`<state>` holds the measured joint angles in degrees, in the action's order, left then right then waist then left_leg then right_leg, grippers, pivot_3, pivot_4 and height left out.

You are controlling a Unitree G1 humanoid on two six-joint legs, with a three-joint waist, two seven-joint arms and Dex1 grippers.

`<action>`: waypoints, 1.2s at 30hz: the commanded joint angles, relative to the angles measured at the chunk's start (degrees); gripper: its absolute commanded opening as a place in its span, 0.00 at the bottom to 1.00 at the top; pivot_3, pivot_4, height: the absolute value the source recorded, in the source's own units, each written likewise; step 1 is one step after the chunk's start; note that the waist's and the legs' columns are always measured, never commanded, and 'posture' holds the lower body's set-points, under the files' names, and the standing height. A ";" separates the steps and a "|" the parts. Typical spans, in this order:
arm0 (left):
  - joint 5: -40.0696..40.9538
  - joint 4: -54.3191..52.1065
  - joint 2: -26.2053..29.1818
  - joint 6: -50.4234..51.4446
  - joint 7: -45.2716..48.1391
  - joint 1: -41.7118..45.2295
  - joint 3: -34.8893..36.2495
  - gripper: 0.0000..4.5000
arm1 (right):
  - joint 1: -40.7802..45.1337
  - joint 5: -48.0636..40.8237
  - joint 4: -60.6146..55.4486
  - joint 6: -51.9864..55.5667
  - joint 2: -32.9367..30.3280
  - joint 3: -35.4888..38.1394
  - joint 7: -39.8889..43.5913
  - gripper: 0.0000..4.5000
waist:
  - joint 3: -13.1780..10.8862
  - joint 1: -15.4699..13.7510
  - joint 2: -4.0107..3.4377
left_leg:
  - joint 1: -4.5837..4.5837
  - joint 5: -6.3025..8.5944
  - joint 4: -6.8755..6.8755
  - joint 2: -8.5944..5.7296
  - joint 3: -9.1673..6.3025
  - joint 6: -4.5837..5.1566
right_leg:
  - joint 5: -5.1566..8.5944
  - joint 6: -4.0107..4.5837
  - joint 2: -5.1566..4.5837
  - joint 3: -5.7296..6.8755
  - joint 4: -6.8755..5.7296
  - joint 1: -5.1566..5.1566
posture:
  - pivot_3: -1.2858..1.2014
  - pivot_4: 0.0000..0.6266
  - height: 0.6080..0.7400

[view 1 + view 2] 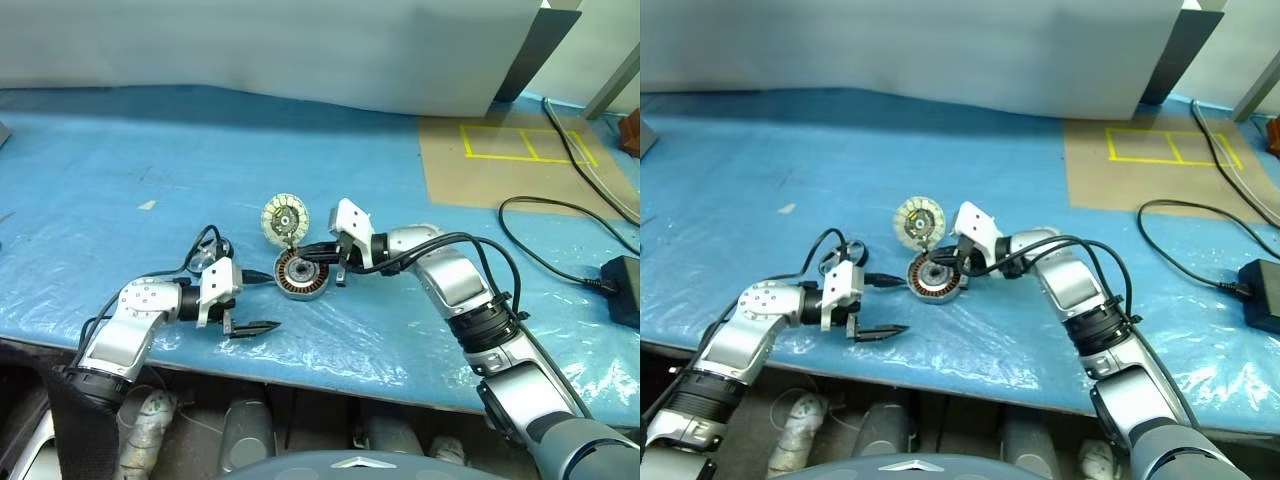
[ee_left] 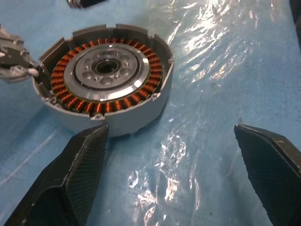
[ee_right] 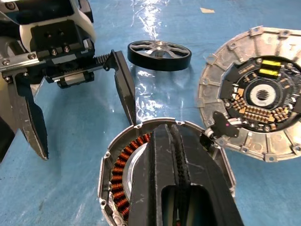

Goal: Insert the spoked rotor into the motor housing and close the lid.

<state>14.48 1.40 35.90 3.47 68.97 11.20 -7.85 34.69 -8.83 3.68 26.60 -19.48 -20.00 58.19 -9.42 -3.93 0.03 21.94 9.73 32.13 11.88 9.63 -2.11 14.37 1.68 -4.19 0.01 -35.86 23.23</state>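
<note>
Right tool (image 3: pixel 171 141) fingers together, nothing between them, hanging over the open housing (image 1: pixel 303 273). From its wrist cam I see the fingers crossing the housing mouth, copper windings (image 3: pixel 123 162) showing on one side.

Left tool (image 1: pixel 252 300) fingers wide apart, holding nothing, low over the bench (image 1: pixel 120 180) just beside the housing on my left. Its wrist cam looks straight in between the two black fingers (image 2: pixel 70 174).

Housing sits on the bench between both tools. Inside: ring of copper windings around a silver disc with a dark centre hole (image 2: pixel 107 67). I see no rotor in it.

Lid (image 1: pixel 284 217) is swung open, standing up behind the housing, attached at the rim. Inner face toward me: cream, with small parts and a metallic centre.

Rotor (image 3: pixel 159 54) lies flat on the bench, outside the housing, beside the left tool and near the lid. Neither tool touches it.

Black cables (image 1: pixel 545 235) and a black box (image 1: pixel 622 288) far right on the bench.
</note>
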 commanded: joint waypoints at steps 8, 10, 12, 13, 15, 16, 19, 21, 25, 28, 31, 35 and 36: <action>2.29 -8.94 1.07 7.19 -2.29 0.33 0.88 1.00 | 0.09 7.62 3.25 -6.11 -2.36 -5.61 -0.78 0.01 | 0.00 0.03 0.00 | 0.03 0.00 0.00 -0.02 0.00 -0.01 | 0.00 0.00 0.00 0.00 0.03 0.00 | 0.52 0.24 1.00; 2.46 -8.85 1.10 7.67 -2.27 0.61 0.99 1.00 | 0.22 9.91 4.31 -8.43 -3.76 -6.73 -0.65 0.01 | 0.00 0.03 0.00 | 0.01 0.00 -0.01 -0.02 0.00 -0.01 | 0.00 0.00 0.00 -0.01 0.02 0.00 | 0.52 0.24 1.00; 2.54 -8.46 1.22 7.73 -2.18 0.68 1.12 1.00 | 0.30 10.31 4.89 -9.44 -4.07 -6.55 -0.76 0.01 | 0.00 0.03 0.00 | -0.01 0.00 0.00 -0.02 0.00 -0.01 | 0.00 0.00 0.00 -0.01 0.02 -0.02 | 0.52 0.24 1.00; 2.40 -7.52 1.30 7.06 -2.04 0.51 1.32 1.00 | 0.46 9.30 4.77 -8.77 -3.54 -5.52 -0.88 0.01 | 0.00 0.03 0.00 | -0.02 0.00 0.01 -0.03 0.00 -0.01 | 0.00 0.00 0.00 -0.02 0.01 -0.03 | 0.52 0.24 1.00; 2.08 -5.61 1.51 5.46 -1.83 0.14 1.75 1.00 | 0.80 6.55 3.68 -7.09 -2.37 -3.22 -0.68 0.01 | 0.00 0.01 0.00 | -0.03 0.00 0.02 -0.03 0.00 0.00 | 0.00 -0.01 0.00 -0.02 0.01 -0.04 | 0.52 0.24 1.00; 2.35 -4.94 1.66 4.98 -1.91 -0.19 2.39 1.00 | 1.03 4.77 2.37 -5.68 -1.91 -1.98 -0.22 0.01 | 0.00 0.02 0.00 | -0.02 0.00 0.02 -0.02 0.00 0.00 | 0.00 -0.01 0.00 -0.02 0.00 -0.04 | 0.52 0.24 1.00; 5.23 -4.69 2.52 6.21 -2.54 -1.45 6.27 1.00 | 2.00 -3.47 -3.52 2.38 -1.20 3.02 2.26 0.01 | 0.00 0.00 0.00 | 0.01 0.00 0.02 -0.02 0.00 0.00 | 0.00 -0.01 0.00 -0.01 0.01 -0.02 | 0.52 0.24 1.00; 6.53 -4.88 2.98 7.10 -2.70 -1.99 8.09 1.00 | 2.49 -7.23 -6.10 6.95 -1.39 5.18 3.11 0.01 | 0.00 0.00 0.00 | 0.07 0.00 0.01 0.00 0.00 0.00 | 0.00 0.00 0.02 0.00 0.02 0.04 | 0.52 0.24 1.00; 7.02 -3.04 5.61 7.05 -3.39 -3.07 12.47 1.00 | 1.28 -9.36 -10.94 10.13 -4.99 6.19 4.28 0.01 | 0.00 -0.10 0.00 | 0.05 0.00 -0.02 0.01 0.00 0.00 | 0.00 0.00 0.03 0.03 0.04 0.03 | 0.52 0.24 1.00; 2.68 1.70 5.83 1.81 -7.69 -1.23 13.72 1.00 | -0.53 -8.86 -11.03 10.26 -6.52 6.78 2.44 0.01 | 0.00 -0.19 0.01 | 0.03 0.00 -0.01 0.00 0.00 0.00 | 0.00 0.00 0.02 0.02 0.06 -0.01 | 0.52 0.24 1.00; -2.53 7.20 5.44 -4.86 -13.10 0.69 13.98 1.00 | -2.32 -8.24 -10.40 9.91 -7.24 7.36 0.57 0.01 | 0.00 -0.18 0.01 | 0.04 0.00 0.03 -0.01 -0.01 0.00 | -0.01 -0.01 0.00 0.01 0.06 -0.02 | 0.52 0.24 1.00; -3.75 10.29 7.17 -6.04 -12.81 2.81 13.56 1.00 | -5.12 -7.71 -10.10 9.22 -7.67 6.78 -1.31 0.01 | 0.01 -0.15 0.02 | 0.04 0.00 0.00 -0.01 -0.01 -0.01 | -0.02 -0.03 0.01 0.01 0.08 -0.02 | 0.52 0.24 1.00; -3.44 11.03 8.00 -5.52 -11.41 4.04 13.39 1.00 | -5.91 -7.56 -10.27 9.08 -7.78 6.31 -1.53 0.01 | 0.01 -0.16 0.03 | 0.05 0.00 -0.01 0.00 -0.02 -0.01 | -0.02 -0.03 0.02 0.03 0.08 0.00 | 0.52 0.24 1.00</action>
<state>10.87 12.25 42.04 -1.48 56.77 13.54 4.49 29.12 -16.24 -5.25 36.66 -26.98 -14.14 57.06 -9.41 -4.09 0.06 22.00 9.73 32.11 11.88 9.61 -2.12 14.35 1.65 -4.16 0.04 -35.79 23.25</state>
